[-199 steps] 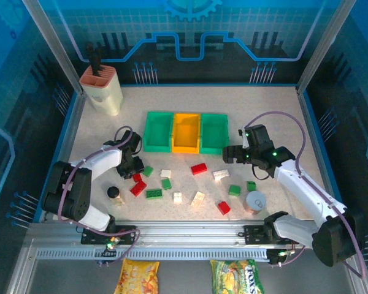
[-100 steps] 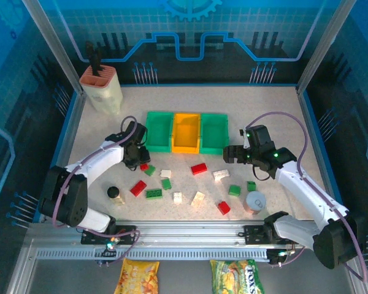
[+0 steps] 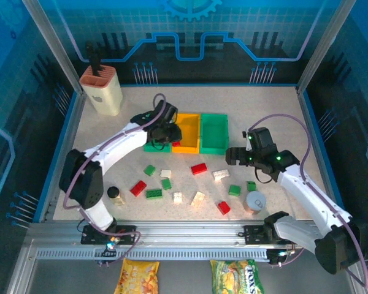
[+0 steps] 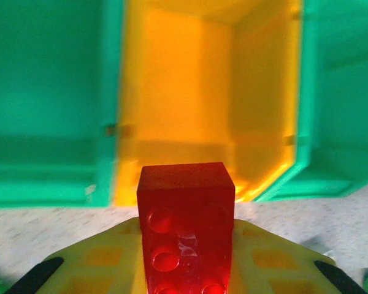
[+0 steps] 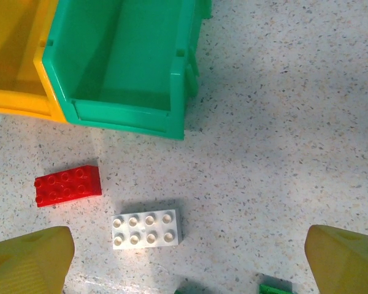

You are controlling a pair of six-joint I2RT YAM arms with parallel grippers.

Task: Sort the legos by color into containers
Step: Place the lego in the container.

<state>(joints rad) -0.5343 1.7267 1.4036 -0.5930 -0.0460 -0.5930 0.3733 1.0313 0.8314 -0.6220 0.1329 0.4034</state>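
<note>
My left gripper [image 3: 170, 136] is shut on a red lego [image 3: 176, 143] at the front wall where the left green bin [image 3: 154, 124] meets the yellow-orange bin [image 3: 188, 130]. In the left wrist view the red lego [image 4: 187, 226] stands between my yellow fingers, with the yellow-orange bin [image 4: 190, 92] straight ahead. My right gripper [image 3: 233, 154] is open by the front right corner of the right green bin [image 3: 213, 133]. It hangs over bare table near a white lego [image 5: 147, 229] and a red lego [image 5: 68, 185]. Several red, green and white legos lie loose on the table, among them a red one [image 3: 199, 168] and a green one [image 3: 153, 193].
A grey round can [image 3: 255, 201] stands at the front right next to green legos [image 3: 251, 185]. A small dark bottle [image 3: 115, 194] stands at the front left. The beige knife block [image 3: 101, 89] sits in the back left corner. Frame posts edge the table.
My left gripper has lifted a red lego from the left side of the table and carried it right and back to the bins. The right gripper has barely shifted.
</note>
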